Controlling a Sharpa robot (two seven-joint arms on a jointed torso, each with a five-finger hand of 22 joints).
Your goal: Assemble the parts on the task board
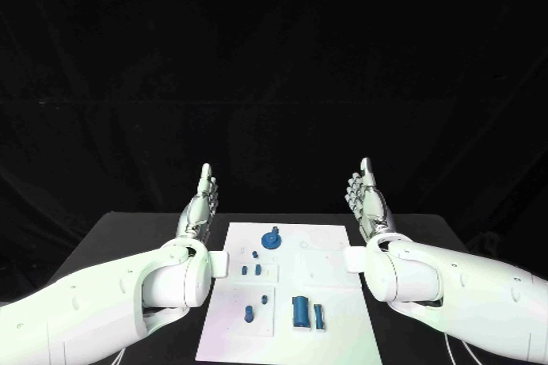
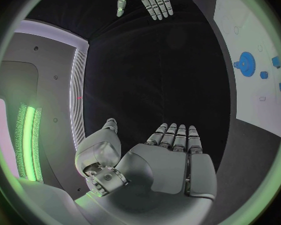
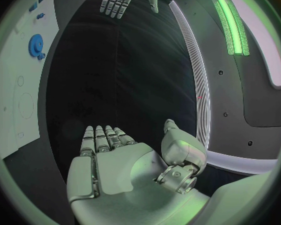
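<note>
Blue parts (image 1: pixel 302 311) lie nearest on the white board (image 1: pixel 343 333) mid-desk, a gear (image 1: pixel 273 240) at its far end. Left robot hand (image 1: pixel 199 209) and right robot hand (image 1: pixel 370 200) flank it, raised, fingers straight and apart, holding nothing. Those pieces look small and crowded, so a clumsy reach could knock neighbours astray.

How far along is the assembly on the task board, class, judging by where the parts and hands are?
Barely begun, it seems. Done: possibly the blue gear, which sits at the far end of the task board; whether it is seated cannot be told. In hand: nothing; the left hand and right hand are raised, open, either side of the board. Left: the small blue parts lying loose near its front.
</note>
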